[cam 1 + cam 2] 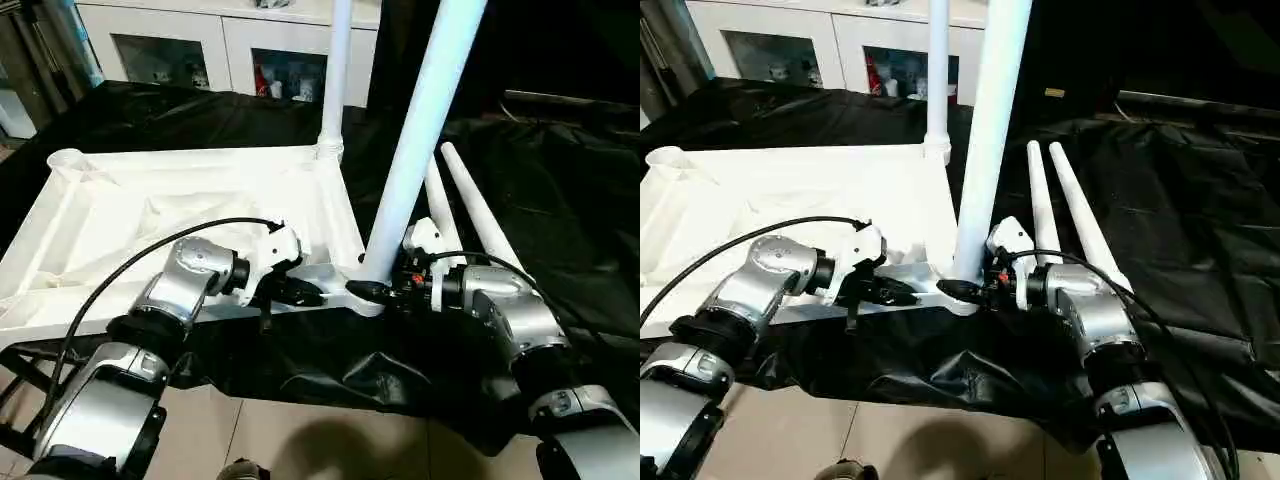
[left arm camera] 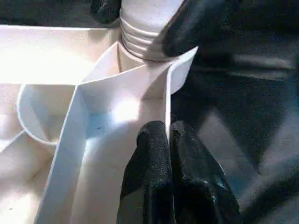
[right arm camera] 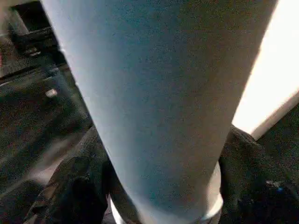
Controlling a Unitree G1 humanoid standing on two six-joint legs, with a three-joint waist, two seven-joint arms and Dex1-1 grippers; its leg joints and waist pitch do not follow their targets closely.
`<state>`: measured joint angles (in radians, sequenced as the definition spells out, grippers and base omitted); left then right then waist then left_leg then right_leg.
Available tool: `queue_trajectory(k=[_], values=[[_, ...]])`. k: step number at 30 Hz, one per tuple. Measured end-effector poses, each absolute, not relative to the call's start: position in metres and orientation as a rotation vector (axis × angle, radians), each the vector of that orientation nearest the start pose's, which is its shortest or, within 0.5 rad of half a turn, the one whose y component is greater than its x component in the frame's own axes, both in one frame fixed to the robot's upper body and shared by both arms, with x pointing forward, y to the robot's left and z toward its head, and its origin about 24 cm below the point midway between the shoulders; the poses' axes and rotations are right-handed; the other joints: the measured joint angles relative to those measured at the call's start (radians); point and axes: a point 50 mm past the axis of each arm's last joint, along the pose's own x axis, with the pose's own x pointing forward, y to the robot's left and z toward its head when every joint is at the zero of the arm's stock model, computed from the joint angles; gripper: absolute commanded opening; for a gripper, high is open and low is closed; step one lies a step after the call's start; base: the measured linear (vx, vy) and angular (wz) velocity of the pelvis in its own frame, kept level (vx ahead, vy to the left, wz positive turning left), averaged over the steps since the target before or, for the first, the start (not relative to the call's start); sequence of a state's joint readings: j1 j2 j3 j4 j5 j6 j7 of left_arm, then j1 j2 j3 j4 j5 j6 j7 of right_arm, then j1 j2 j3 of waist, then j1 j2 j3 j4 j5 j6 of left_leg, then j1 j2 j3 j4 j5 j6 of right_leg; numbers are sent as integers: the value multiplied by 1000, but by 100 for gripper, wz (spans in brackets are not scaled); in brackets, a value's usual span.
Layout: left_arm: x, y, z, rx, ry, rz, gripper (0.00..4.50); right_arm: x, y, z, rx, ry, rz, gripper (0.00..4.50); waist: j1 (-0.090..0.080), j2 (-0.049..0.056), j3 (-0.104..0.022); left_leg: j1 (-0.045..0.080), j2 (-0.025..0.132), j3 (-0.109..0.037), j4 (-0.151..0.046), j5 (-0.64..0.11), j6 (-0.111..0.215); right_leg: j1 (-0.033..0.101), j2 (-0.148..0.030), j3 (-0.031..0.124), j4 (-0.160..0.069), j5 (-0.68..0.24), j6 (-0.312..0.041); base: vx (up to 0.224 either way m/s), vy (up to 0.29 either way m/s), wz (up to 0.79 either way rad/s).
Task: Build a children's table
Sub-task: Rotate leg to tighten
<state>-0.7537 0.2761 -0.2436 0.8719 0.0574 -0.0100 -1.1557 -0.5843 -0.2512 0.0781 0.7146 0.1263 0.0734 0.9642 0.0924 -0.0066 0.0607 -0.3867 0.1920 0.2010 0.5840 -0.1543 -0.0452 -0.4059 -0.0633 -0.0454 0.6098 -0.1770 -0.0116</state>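
Observation:
The white table top (image 1: 200, 200) lies upside down on a black cloth, ribs facing up. One tube leg (image 1: 337, 70) stands upright in the far right corner socket. A second leg (image 1: 420, 120) rises from the near right corner socket, leaning to the right. My right gripper (image 1: 385, 290) sits at this leg's base, with a black finger (image 3: 79, 186) pressed on each side of the tube. My left gripper (image 2: 168, 128) is shut on the table top's thin rim wall just left of that socket. Two more legs (image 1: 480, 205) lie side by side on the cloth to the right.
The black cloth (image 1: 560, 180) covers the work surface and hangs over its near edge above a tiled floor (image 1: 300, 440). A white cabinet with glass doors (image 1: 200, 45) stands behind the table top.

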Motion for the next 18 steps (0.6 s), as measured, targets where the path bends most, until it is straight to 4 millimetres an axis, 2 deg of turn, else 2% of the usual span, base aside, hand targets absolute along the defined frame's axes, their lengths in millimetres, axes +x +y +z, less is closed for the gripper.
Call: queue_trajectory(k=[5,12,14,16,18], values=[[357,94,56,367,397,-1087,0,354,-132,43,-22,264,648,267,-10,0,0,0,0,0,2,0,0,-1,0,0,0,1,-1,0,0,0],[363,71,58,335,384,-986,0,365,-123,46,61,245,406,266,-11,0,0,-3,0,0,-2,0,0,-3,0,0,-1,-1,1,0,0,0],[363,70,58,336,378,-986,0,365,-123,45,67,235,393,336,-8,0,0,-3,0,0,-3,0,1,-4,0,0,-2,-1,0,0,0,0],[364,70,58,341,370,-976,0,365,-121,45,74,232,396,336,-7,0,0,-3,0,0,-3,0,1,-4,0,0,-2,-1,0,0,0,0],[365,72,58,348,358,-949,0,362,-118,39,85,246,404,363,-16,0,0,-3,0,0,-2,0,1,-4,0,0,-2,-1,0,0,0,0]])
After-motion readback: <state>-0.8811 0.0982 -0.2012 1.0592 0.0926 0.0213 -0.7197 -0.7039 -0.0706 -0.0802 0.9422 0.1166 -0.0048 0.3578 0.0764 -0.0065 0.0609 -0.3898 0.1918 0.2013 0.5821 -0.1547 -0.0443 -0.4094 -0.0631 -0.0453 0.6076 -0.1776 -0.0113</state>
